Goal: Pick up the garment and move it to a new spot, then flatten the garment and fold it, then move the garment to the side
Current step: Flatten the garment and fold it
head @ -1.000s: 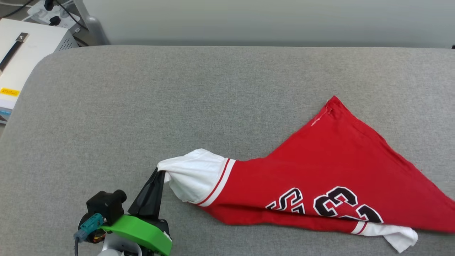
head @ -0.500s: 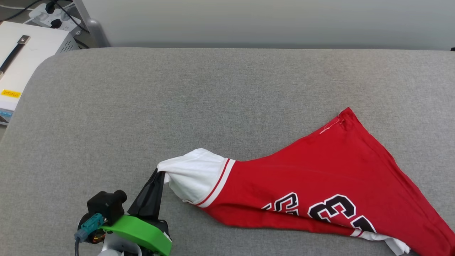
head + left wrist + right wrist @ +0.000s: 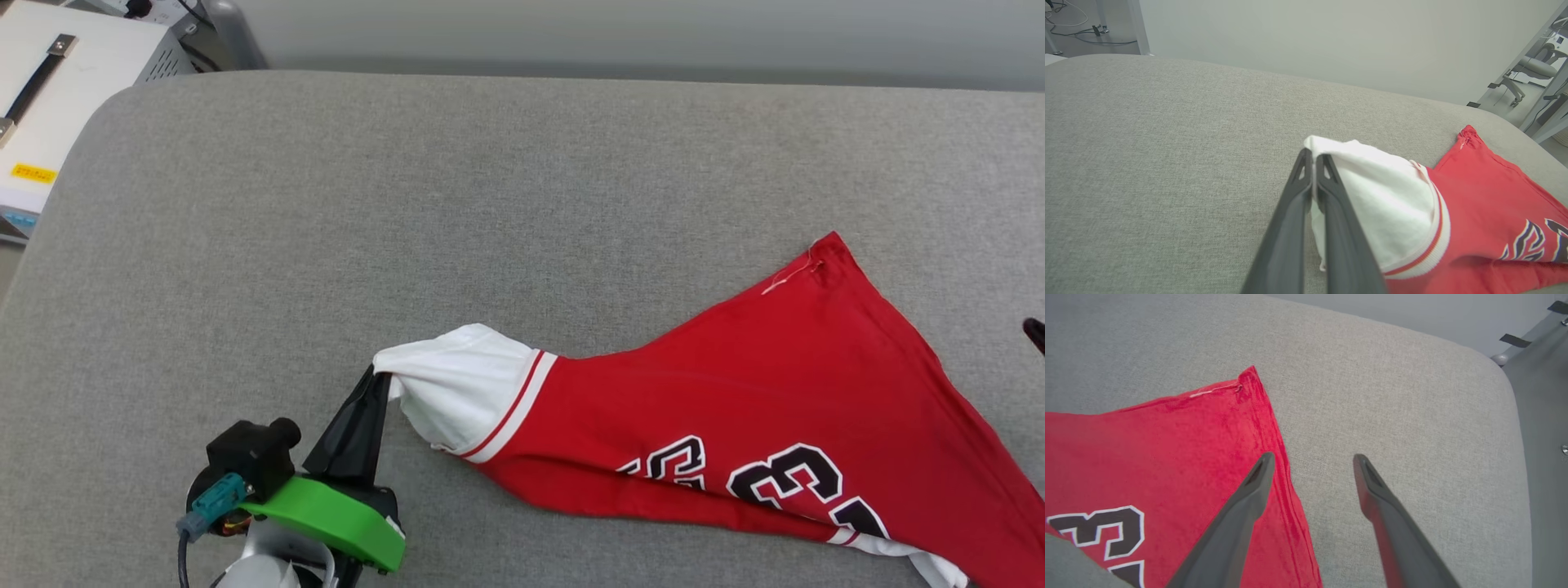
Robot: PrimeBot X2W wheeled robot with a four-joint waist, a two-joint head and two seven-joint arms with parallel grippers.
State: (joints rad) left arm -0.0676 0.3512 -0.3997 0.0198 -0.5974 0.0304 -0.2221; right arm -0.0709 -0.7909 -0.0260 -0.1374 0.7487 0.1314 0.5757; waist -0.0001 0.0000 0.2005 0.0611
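You have matt, soft knit cloth on the garment [image 3: 759,384]; coarse grey woven upholstery [image 3: 408,204] beneath; right gripper [image 3: 1313,456] smooth matt dark plastic.

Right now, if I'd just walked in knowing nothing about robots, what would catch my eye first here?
The bright red garment with black numbers, sprawled across the right of the grey padded surface. At lower left, the left gripper is shut on its white sleeve. The right gripper hangs open, one finger over the garment's red edge and the other over bare grey.
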